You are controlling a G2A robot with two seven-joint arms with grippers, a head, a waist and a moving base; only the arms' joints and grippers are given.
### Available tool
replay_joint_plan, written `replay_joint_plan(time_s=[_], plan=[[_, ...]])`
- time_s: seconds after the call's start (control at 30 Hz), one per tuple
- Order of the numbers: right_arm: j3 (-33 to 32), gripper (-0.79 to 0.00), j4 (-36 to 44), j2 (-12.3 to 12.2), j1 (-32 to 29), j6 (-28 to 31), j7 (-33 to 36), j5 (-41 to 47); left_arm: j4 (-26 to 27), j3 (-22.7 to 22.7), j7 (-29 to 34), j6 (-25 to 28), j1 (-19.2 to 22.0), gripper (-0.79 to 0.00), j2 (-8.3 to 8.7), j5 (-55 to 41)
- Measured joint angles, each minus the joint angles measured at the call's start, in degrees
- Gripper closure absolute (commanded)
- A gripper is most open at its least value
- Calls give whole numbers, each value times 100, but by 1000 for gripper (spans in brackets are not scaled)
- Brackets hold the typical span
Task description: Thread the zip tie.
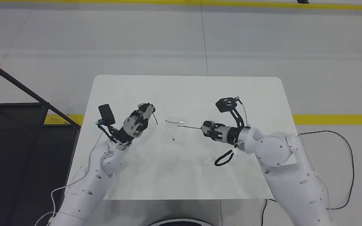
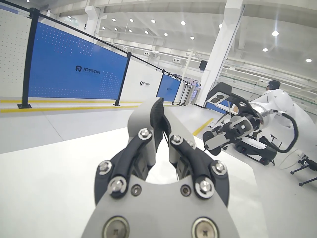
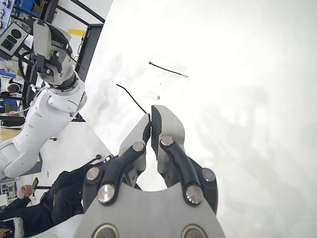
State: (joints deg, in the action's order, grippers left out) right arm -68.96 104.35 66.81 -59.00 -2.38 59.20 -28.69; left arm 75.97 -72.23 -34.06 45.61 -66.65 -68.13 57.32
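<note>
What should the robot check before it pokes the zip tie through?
1. Is the right gripper pinching its zip tie? Ok.
2. Is the left gripper shut on the thin black strip? Ok.
3. Do the strip and the zip tie's tip touch? Not ok, they are apart.
4. Which end has the hole? Cannot tell.
5. Is the spare zip tie lying on the table, touched by no gripper? Ok.

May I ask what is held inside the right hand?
A black zip tie sticks out of the right hand; its gripped end is hidden between the pads.
</note>
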Motion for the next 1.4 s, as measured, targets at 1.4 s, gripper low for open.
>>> replay_joint_plan(time_s=[1.4], plan=[[-248,0,-137,-20,417,-911,438,2096,-731,737,-2081,-1077,301,0,-220,1843]])
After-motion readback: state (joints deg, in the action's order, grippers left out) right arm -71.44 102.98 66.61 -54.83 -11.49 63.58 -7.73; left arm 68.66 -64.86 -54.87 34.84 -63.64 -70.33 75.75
